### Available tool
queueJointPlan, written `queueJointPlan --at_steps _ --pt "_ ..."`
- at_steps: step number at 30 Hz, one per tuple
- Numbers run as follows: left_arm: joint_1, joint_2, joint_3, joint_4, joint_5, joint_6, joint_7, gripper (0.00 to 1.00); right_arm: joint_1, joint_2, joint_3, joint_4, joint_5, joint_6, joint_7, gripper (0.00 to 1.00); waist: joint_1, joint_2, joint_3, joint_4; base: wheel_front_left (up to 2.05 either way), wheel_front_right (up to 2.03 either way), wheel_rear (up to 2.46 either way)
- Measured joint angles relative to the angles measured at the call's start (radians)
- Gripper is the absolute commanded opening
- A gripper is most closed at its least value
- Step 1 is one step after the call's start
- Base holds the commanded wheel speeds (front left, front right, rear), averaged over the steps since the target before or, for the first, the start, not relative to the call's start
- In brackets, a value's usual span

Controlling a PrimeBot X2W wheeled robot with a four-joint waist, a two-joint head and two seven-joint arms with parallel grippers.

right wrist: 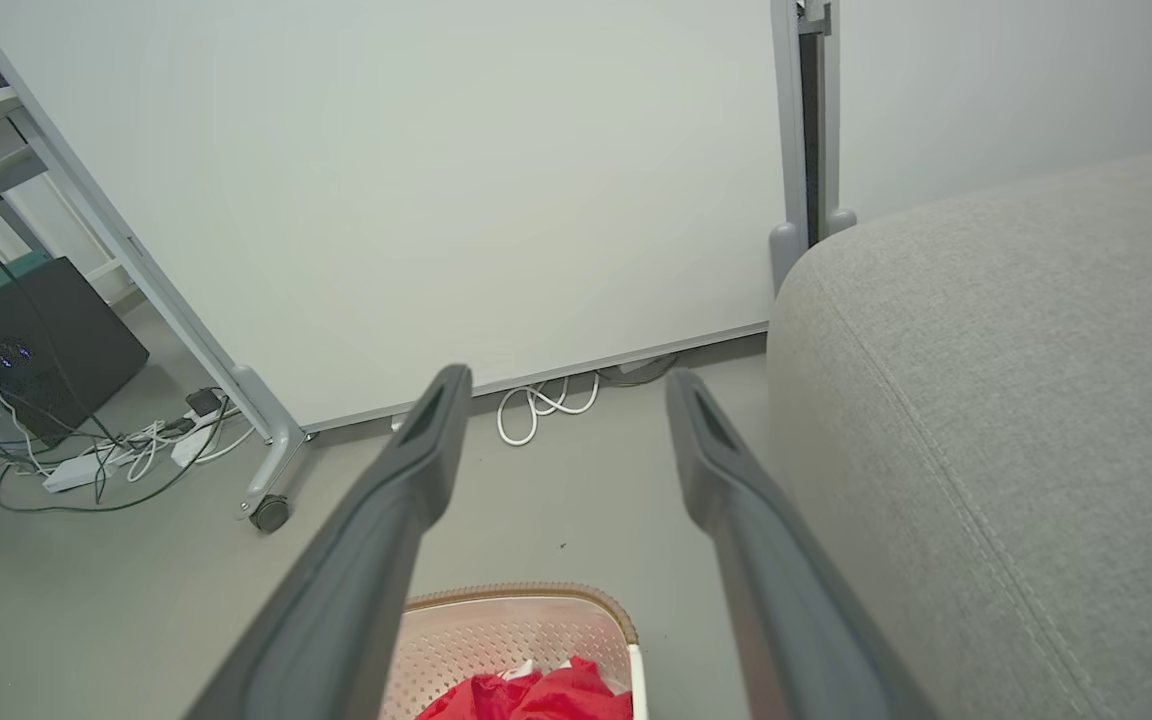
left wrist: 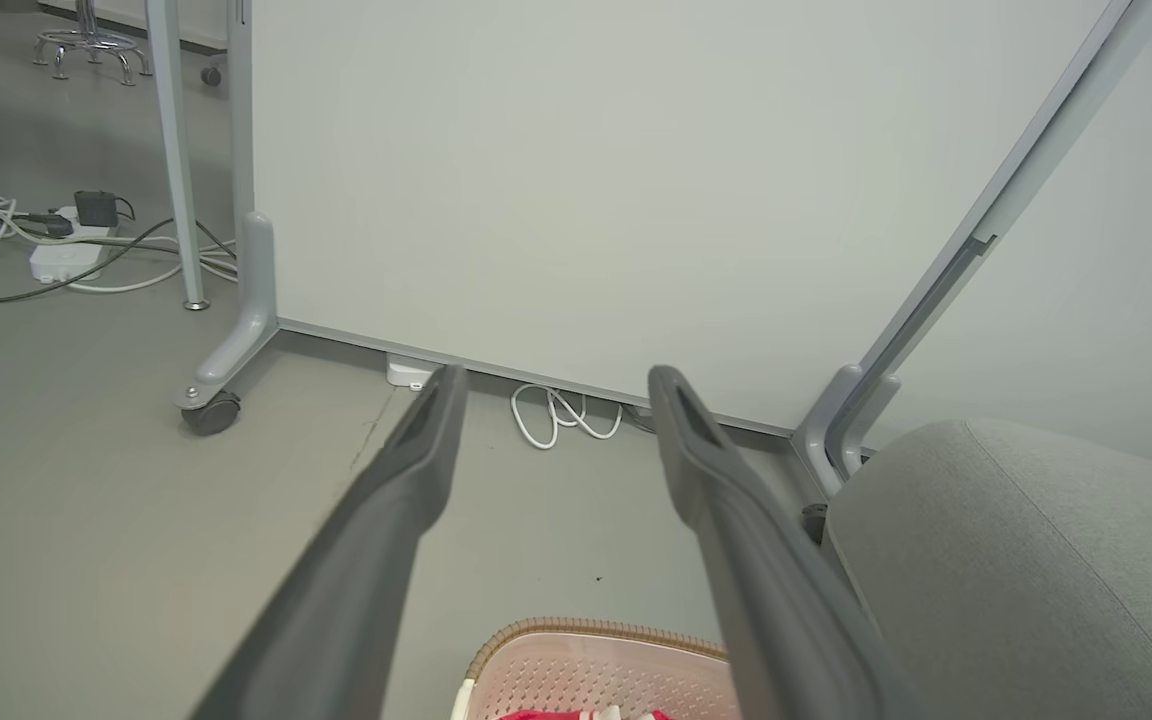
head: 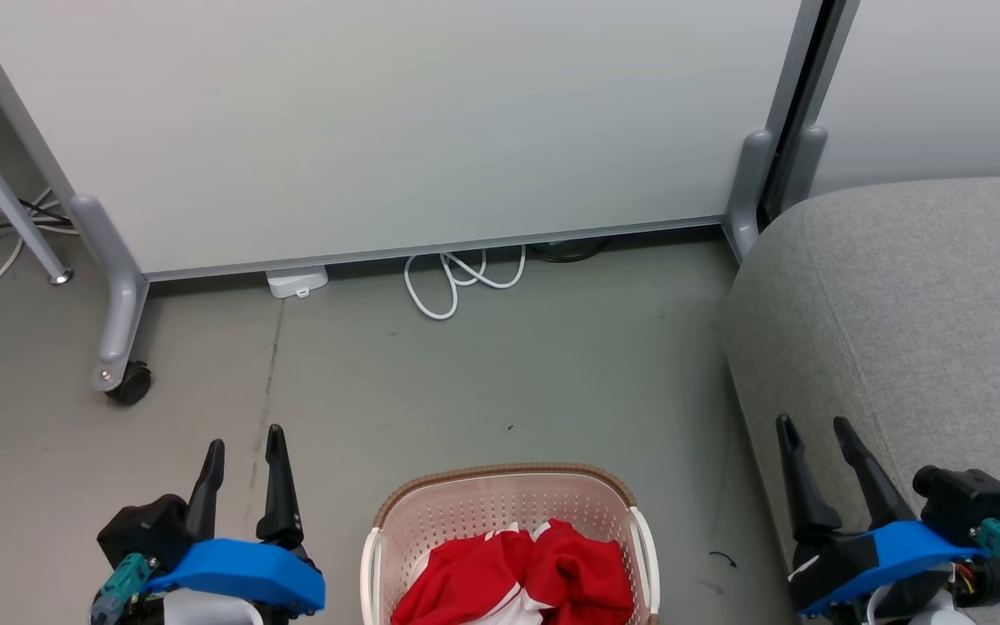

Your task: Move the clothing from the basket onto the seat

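Grey floor (head: 483,382) open mid-frame; basket (head: 483,508) bottom centre holds red clothing (head: 569,573); seat (head: 908,304) along right edge. Jaws spread on left gripper (head: 246,437) and right gripper (head: 811,421).

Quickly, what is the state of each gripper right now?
Left gripper: open, holding nothing.
Right gripper: open, holding nothing.

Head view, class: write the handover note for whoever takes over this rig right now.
Left gripper: open, empty, left of the basket.
Right gripper: open, empty, beside the seat.
Clothing: red and red-and-white pieces lie in the basket, on the floor between the grippers.
Done: nothing on the seat yet.
Left: grasp the clothing and put it on the seat.
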Motion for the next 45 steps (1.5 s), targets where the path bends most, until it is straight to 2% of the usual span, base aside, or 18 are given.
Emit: queueJointPlan --at_steps 25,39,45 --pt "-0.011 -0.002 -0.023 0.02 0.167 0.008 -0.052 1.0 0.0 -0.002 0.009 0.008 -0.188 0.0 -0.041 1.0 0.0 0.0 -0.009 0.003 0.0 0.0 0.0" --pt "-0.011 -0.007 -0.026 0.032 0.227 0.008 -0.077 1.0 -0.003 -0.003 0.015 0.02 -0.23 0.0 -0.067 1.0 0.0 0.0 -0.007 0.004 0.0 0.0 0.0" --pt "-0.011 -0.008 -0.026 0.045 0.219 0.008 -0.077 1.0 -0.006 -0.003 0.019 0.022 -0.227 0.0 -0.07 1.0 0.0 0.0 -0.007 0.002 0.0 0.0 0.0"
